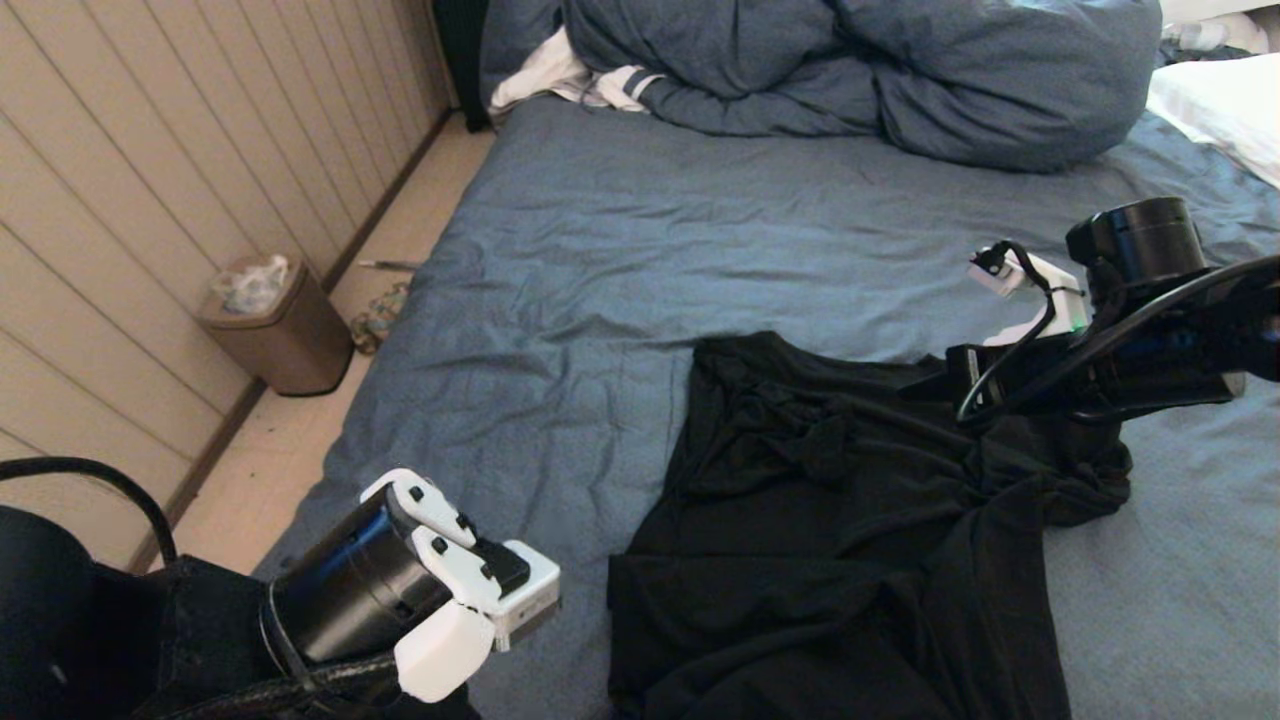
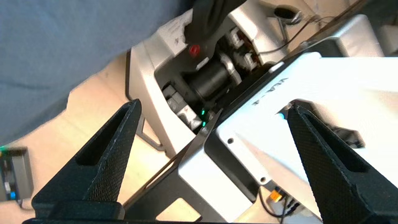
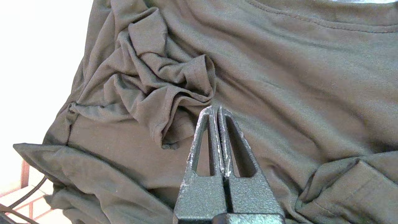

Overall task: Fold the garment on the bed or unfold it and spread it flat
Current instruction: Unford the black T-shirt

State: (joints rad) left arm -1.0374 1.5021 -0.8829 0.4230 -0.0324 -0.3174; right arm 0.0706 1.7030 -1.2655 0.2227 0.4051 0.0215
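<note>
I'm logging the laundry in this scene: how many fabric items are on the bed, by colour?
Black: 1, the T-shirt, crumpled on the blue sheet
Blue: 2, that sheet and the duvet
White: 2, the stripe-cuffed cloth and the pillow
Total: 5

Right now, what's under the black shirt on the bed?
The shirt lies crumpled on the blue sheet, which shows all around it. Whether anything else lies beneath cannot be seen; the cloth covers it.

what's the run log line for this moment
shirt: crumpled on bed | left gripper: open, off shirt | right gripper: shut, over shirt
</note>
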